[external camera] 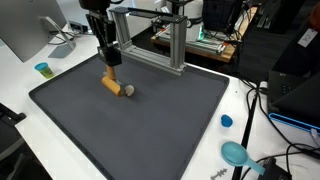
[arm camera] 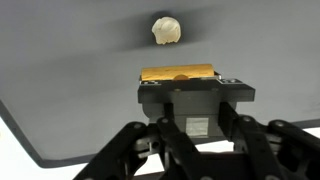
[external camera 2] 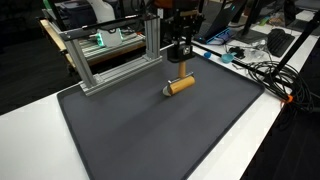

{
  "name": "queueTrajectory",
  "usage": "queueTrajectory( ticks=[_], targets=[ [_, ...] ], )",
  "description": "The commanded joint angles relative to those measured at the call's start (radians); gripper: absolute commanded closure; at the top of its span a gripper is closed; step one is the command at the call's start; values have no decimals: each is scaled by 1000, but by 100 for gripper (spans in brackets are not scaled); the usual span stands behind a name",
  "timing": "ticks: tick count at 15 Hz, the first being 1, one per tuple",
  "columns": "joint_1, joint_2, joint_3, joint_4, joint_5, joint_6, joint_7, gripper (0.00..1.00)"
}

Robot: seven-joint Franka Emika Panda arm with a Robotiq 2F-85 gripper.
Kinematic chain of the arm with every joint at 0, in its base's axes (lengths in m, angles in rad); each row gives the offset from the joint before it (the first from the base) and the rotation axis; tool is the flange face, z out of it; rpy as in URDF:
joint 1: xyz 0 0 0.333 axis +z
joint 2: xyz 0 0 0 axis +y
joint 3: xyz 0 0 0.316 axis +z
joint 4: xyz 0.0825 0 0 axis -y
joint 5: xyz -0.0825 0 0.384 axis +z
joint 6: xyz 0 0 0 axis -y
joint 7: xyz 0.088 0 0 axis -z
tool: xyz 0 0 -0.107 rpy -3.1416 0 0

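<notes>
tan cylinder [external camera: 112, 85] is held on its side above the dark mat [external camera: 150, 130], a pale ball [external camera: 128, 91] just beside it.

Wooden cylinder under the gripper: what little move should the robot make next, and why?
Probably a small move over to the pale ball. The gripper looks shut on the wooden cylinder, which is held above the dark mat close to a pale ball; it is already raised, so a sideways move would likely bring it over the ball.
</notes>
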Motion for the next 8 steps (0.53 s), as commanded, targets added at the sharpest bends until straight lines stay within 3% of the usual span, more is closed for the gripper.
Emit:
queueTrajectory(
  ticks=[1,8],
  targets=[
    [15,-32,-8,2,-7,-72,-32,79],
    [44,0,-12,-1,-52,-117,-12,79]
  ],
)
